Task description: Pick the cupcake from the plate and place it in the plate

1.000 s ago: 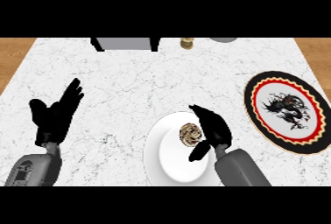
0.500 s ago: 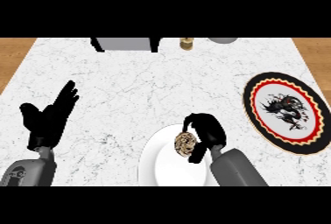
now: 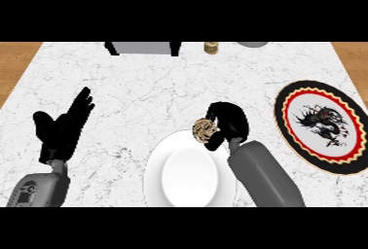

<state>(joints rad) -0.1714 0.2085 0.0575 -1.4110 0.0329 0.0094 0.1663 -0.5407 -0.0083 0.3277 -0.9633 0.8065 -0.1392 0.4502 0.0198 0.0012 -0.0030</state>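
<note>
The left hand (image 3: 63,127) rests open near the left side of the table (image 3: 144,82), fingers straight and pointing away, thumb spread, touching nothing. To its right a white plate (image 3: 188,182) lies at the table's near edge and shows only its plain white face. The cupcake (image 3: 203,129) sits right at that plate's far rim, partly over the marble; whether it touches the plate I cannot tell. The right hand (image 3: 231,122) is closed on it, fingers and thumb curled round its right side, the grey forearm crossing the white plate's right edge. Beyond the hand lies a strip of bare table, then a patterned plate (image 3: 323,127) near the right edge, black-rimmed with a red ring and a dark figure in its centre. Along the far edge, well apart from both hands, stand a grey box (image 3: 144,47), a small brown jar (image 3: 211,47) and a grey round thing (image 3: 253,44) partly cut off
</note>
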